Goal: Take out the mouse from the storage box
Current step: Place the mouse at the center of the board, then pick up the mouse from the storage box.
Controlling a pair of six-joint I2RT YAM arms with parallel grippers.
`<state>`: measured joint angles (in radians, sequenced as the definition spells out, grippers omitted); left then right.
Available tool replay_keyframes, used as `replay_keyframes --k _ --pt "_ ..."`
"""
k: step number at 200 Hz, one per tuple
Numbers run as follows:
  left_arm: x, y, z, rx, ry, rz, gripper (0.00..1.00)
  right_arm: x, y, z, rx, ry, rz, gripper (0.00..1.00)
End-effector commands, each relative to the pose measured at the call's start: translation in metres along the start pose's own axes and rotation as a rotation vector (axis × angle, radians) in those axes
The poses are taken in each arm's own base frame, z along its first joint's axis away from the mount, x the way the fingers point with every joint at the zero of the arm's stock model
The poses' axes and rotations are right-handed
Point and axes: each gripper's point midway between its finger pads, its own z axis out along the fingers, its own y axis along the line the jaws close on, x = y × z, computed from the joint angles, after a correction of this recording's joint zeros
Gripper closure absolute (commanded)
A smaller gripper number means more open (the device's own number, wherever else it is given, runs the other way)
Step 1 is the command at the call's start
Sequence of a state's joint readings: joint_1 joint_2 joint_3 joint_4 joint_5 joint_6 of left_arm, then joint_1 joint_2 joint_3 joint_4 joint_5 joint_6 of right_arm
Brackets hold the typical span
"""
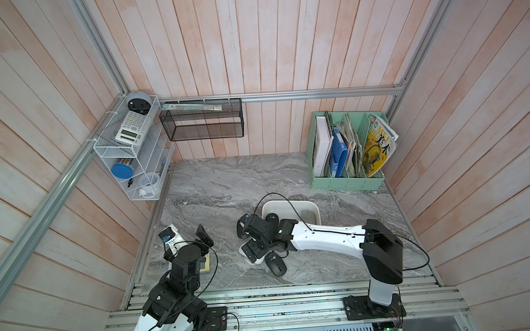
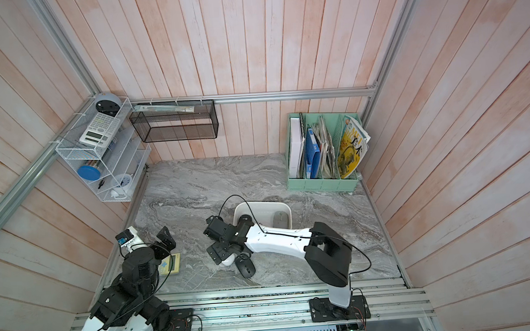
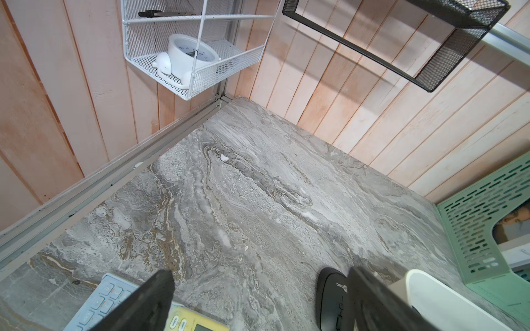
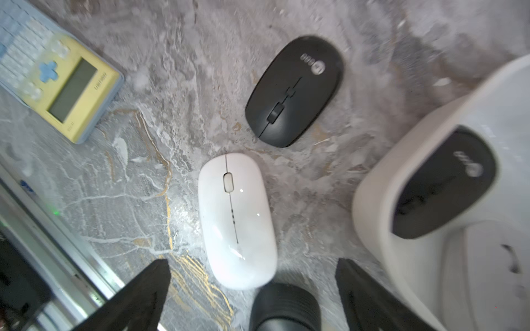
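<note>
The white storage box (image 1: 290, 203) stands mid-table. It holds a black mouse (image 4: 444, 183) and a grey mouse (image 1: 308, 215). On the table beside it lie a white mouse (image 4: 238, 220) and a black mouse (image 4: 295, 91). Another black mouse (image 1: 276, 265) lies nearer the front. My right gripper (image 4: 252, 263) hangs open over the table just behind the white mouse, gripping nothing. A black rounded shape shows low between its jaws, cut by the frame edge. At the left, my left gripper (image 3: 261, 273) is open and empty above bare table.
A yellow and blue calculator (image 4: 71, 86) lies on the table under the left arm. A mint-green file holder (image 1: 347, 180) stands at the back right. A black mesh basket (image 1: 202, 119) and a white wire shelf (image 1: 132, 154) hang on the walls.
</note>
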<state>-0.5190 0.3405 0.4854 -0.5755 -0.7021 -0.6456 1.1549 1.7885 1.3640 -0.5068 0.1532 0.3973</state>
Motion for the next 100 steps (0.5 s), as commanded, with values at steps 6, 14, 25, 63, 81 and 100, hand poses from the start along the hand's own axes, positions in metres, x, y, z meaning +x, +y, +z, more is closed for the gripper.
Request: replay_keyframes --k 6,14,25,63,81,100 --pt "0.007 -0.022 0.002 0.111 0.043 -0.004 0.0 -0.007 -0.052 -0.044 0.16 -0.091 0.077 0.03" --pt "0.01 -0.034 0.001 0.177 0.06 -0.017 0.0 -0.007 -0.071 -0.056 0.206 -0.126 0.116 0.03" --pt "0.015 -0.054 0.0 0.269 0.104 -0.04 0.0 -0.005 -0.096 -0.074 0.266 -0.172 0.156 0.03" --pt "0.043 -0.115 0.009 0.349 0.4 -0.015 0.0 0.021 -0.176 -0.13 0.409 -0.315 0.314 0.03" --pt "0.06 -0.146 0.006 0.377 0.484 0.075 0.0 0.045 -0.206 -0.144 0.451 -0.324 0.391 0.03" --pt "0.08 -0.183 -0.002 0.419 0.533 0.2 0.0 0.075 -0.232 -0.155 0.515 -0.319 0.447 0.03"
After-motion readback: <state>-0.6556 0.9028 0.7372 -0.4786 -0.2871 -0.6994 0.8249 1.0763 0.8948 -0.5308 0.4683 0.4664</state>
